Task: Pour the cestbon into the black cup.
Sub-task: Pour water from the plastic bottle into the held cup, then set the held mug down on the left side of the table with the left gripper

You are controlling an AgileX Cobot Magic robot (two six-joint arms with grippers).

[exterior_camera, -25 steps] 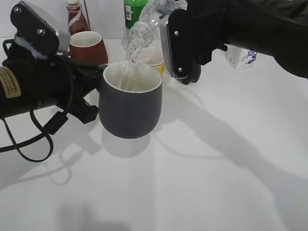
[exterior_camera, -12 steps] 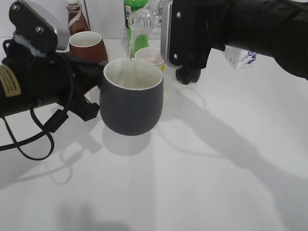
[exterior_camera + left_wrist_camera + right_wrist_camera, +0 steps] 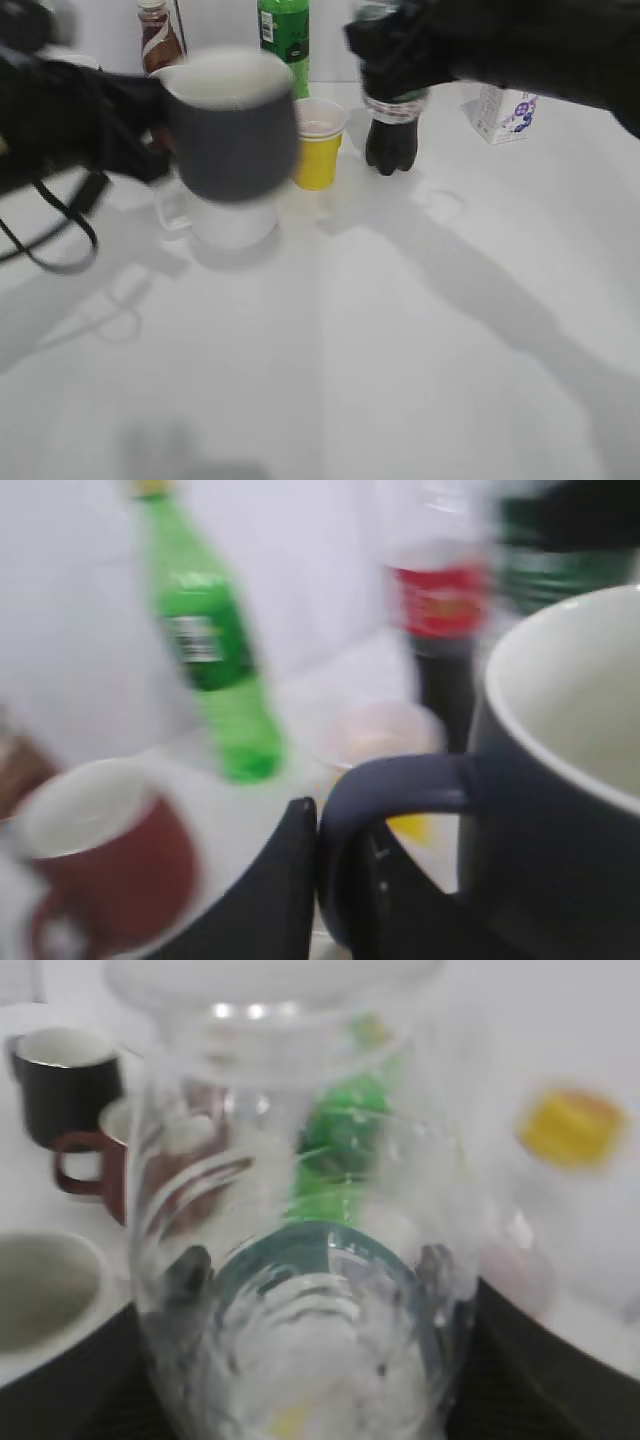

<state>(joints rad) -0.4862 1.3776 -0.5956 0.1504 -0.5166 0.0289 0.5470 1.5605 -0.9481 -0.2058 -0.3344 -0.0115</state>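
The black cup (image 3: 235, 130) is a charcoal mug with a white inside, held in the air at the left and blurred by motion. My left gripper (image 3: 335, 825) is shut on its loop handle (image 3: 390, 785), with one finger through the loop. My right gripper (image 3: 400, 45) is shut on the cestbon (image 3: 300, 1260), whose clear ribbed body and dark green band fill the right wrist view. The bottle is held high, off to the right of the cup. In the exterior view the gripper mostly hides it. Its green label shows in the left wrist view (image 3: 560, 550).
A white mug (image 3: 225, 222) stands under the raised cup. A yellow cup (image 3: 318, 150), a cola bottle (image 3: 392, 135) and a green bottle (image 3: 283, 30) stand behind. A maroon mug (image 3: 100, 870), a glossy black mug (image 3: 65, 1080) and a small carton (image 3: 503, 112) are also on the table.
The bottle has swung up and away from the cup and the stream of water has stopped. The left gripper has carried the cup up and to the left.
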